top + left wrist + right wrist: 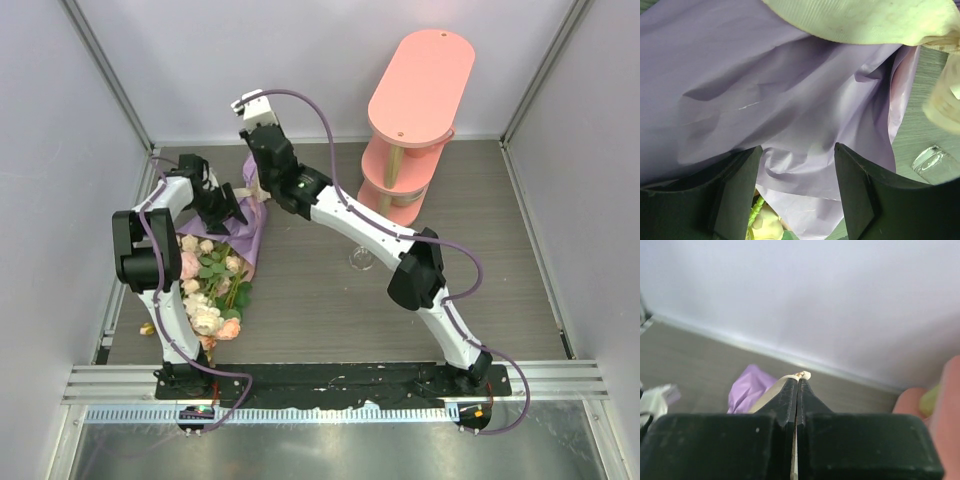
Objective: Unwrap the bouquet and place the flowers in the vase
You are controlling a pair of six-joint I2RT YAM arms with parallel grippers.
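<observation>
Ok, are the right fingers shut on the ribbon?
Shut. The right fingers are pressed together, the cream ribbon pinched at their tips.

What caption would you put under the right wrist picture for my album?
The right gripper pinches the cream ribbon tight, above the purple paper.

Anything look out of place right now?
A small peach bit, maybe a loose bud, lies on the table left of the left arm base, apart from the bouquet. The vase is mostly hidden under the right arm; I cannot tell if it stands upright.
</observation>
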